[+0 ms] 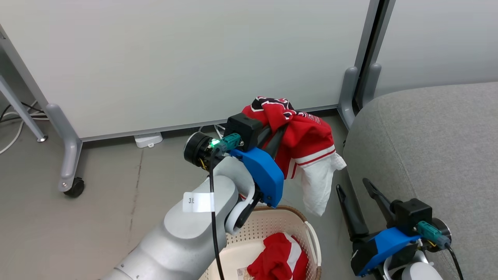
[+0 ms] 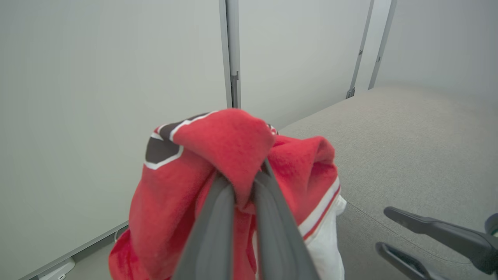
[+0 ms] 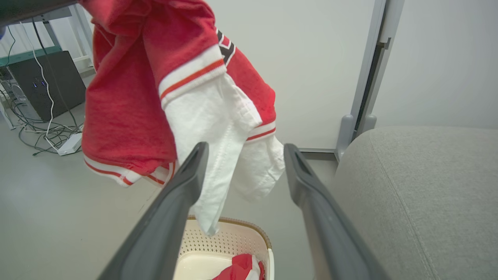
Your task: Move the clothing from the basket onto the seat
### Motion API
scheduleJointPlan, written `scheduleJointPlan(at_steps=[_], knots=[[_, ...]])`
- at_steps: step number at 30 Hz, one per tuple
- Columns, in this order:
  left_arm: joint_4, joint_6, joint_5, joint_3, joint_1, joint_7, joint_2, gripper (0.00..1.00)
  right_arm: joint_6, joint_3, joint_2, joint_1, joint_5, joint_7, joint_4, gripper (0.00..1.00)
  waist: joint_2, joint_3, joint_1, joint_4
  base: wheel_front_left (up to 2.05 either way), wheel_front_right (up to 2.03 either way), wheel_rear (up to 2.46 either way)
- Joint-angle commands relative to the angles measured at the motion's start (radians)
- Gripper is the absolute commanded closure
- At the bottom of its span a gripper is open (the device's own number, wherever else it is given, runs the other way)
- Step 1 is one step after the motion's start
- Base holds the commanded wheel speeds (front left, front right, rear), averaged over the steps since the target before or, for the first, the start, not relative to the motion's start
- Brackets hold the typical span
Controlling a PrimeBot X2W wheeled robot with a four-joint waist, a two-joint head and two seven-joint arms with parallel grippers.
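- The grey fabric seat cushion (image 1: 428, 147), at three o'clock of the cream perforated plastic basket (image 1: 290, 210), is left unobstructed on top.
- The floor strip (image 1: 334, 249) between them is taken by the wide-spread right gripper (image 1: 352, 184).
- The basket's mouth is partly overhung at twelve o'clock by the red white-trimmed jersey (image 1: 307, 144) clamped in the left gripper (image 2: 244, 184).
- Beyond, passage is blocked by the white partition panel (image 1: 175, 58).

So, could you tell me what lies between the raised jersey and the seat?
A strip of bare floor separates the jersey from the seat in the head view; the open right end effector sits lower.
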Motion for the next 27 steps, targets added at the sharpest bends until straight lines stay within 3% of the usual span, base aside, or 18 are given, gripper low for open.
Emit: scheduleJointPlan(at_steps=[1,12,27], knots=[[-0.004,0.006,-0.009,-0.004,-0.014,0.001,0.0,1.0,0.0,0.0,-0.004,0.01,0.007,0.001,-0.007,0.0,-0.0001,0.0,0.0001,-0.002,0.0,0.0,0.0],[0.03,0.015,-0.063,-0.05,-0.023,-0.029,0.0,1.0,0.0,0.018,-0.003,0.004,0.009,0.011,-0.023,0.0,-0.0001,0.008,0.0001,-0.007,0.0,0.0,0.0],[0.046,0.021,-0.112,-0.107,-0.053,-0.049,0.0,1.0,0.0,0.082,-0.003,-0.189,-0.021,0.061,0.061,0.0,-0.0001,0.042,0.0001,0.001,0.0,0.0,0.0]])
